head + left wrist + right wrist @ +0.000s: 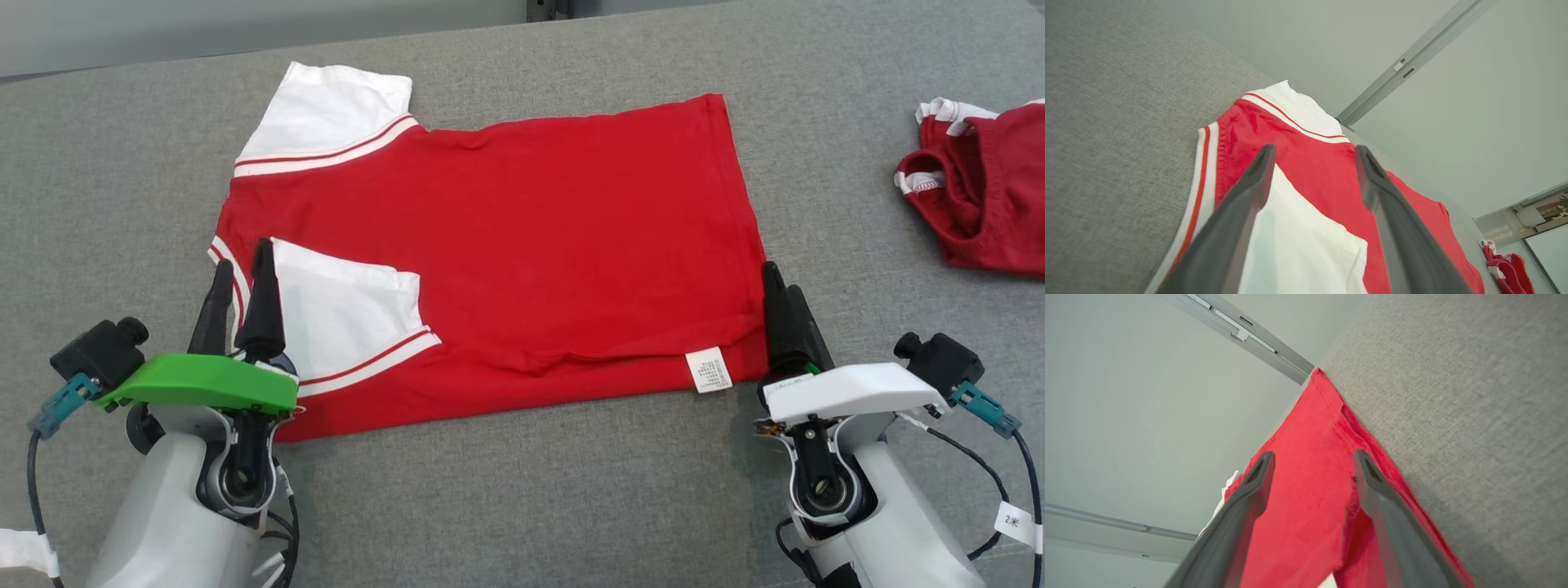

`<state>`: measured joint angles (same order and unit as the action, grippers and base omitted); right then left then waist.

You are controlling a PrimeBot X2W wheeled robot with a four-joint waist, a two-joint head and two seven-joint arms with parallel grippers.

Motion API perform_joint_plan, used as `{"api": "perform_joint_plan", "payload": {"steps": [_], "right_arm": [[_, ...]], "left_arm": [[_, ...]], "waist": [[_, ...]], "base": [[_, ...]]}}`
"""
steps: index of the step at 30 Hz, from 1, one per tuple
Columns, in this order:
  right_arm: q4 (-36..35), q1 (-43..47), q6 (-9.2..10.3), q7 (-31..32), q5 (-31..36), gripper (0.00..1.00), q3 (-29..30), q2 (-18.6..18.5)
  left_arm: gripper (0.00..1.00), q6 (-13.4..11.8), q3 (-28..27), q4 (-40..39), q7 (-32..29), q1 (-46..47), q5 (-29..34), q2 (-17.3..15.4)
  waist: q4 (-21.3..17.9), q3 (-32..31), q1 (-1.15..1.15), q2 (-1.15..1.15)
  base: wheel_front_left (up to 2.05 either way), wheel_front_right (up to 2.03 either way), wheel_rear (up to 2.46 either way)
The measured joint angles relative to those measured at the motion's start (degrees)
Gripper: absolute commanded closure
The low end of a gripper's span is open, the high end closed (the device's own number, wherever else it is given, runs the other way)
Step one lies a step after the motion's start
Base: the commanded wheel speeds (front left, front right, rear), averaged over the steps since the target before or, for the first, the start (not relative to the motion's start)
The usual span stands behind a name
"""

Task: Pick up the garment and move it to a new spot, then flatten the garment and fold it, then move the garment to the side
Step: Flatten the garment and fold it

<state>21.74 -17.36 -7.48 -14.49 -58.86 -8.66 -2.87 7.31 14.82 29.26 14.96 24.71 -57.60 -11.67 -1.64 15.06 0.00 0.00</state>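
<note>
Lying flat on the grey fabric bench is the garment, a red tee with white sleeves, collar end to the robot's left and hem to its right. Far sleeve sticks out at the top left. Near sleeve is folded in over the red body. The near long edge looks doubled over, with a white care label showing near the hem corner.

Left end effector sits at the collar side, over the striped edge beside the folded sleeve. It is released: in the left wrist view both fingers stand wide apart above the cloth, nothing pinched.

Right end effector is at the near hem corner, just beside the label. Also released: in the right wrist view the fingers are spread, with the red hem lying loose between and under them. Whether the tips touch the fabric is unclear.

A second red-and-white garment lies crumpled at the far right of the bench, well apart from the tee.
</note>
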Motion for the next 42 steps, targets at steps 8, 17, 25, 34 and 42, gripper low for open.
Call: {"api": "perform_joint_plan", "payload": {"steps": [8, 17, 25, 34, 42], "right_arm": [[-5.47, 0.69, 0.00, -0.40, 4.86, 0.00, 2.22, -0.89], [-9.99, 6.72, 0.00, -0.56, 18.57, 0.00, 6.24, -1.54], [-11.35, 10.12, 0.00, 0.70, 24.10, 0.00, 7.66, -0.87], [-12.15, 10.40, 0.00, 2.33, 25.97, 0.00, 7.64, -0.25], [-9.87, 12.15, 0.00, 5.64, 30.15, 0.00, 8.18, -0.13]], "left_arm": [[0.00, 0.01, -3.01, -5.67, 0.08, -5.23, 0.97, -0.03], [0.00, -0.90, -2.57, -7.56, -1.30, -16.02, 2.10, -2.41], [0.00, -5.03, -1.35, -8.45, -7.38, -20.20, 0.66, -2.82], [0.00, -7.90, -1.79, -6.33, -8.28, -19.86, 0.20, -2.18], [1.00, -8.38, -1.86, -4.75, -7.79, -19.03, 0.16, -2.00]], "waist": [[0.90, -1.48, 0.00, 0.00], [2.38, -4.54, 0.00, 0.00], [2.53, -5.85, 0.00, 0.00], [0.31, -4.90, 0.00, 0.00], [-0.90, -5.03, 0.00, 0.00]], "base": [[0.00, 0.00, 0.00], [0.00, 0.00, 0.00], [0.00, 0.00, 0.00], [0.00, 0.00, 0.00], [0.00, 0.00, 0.00]]}}
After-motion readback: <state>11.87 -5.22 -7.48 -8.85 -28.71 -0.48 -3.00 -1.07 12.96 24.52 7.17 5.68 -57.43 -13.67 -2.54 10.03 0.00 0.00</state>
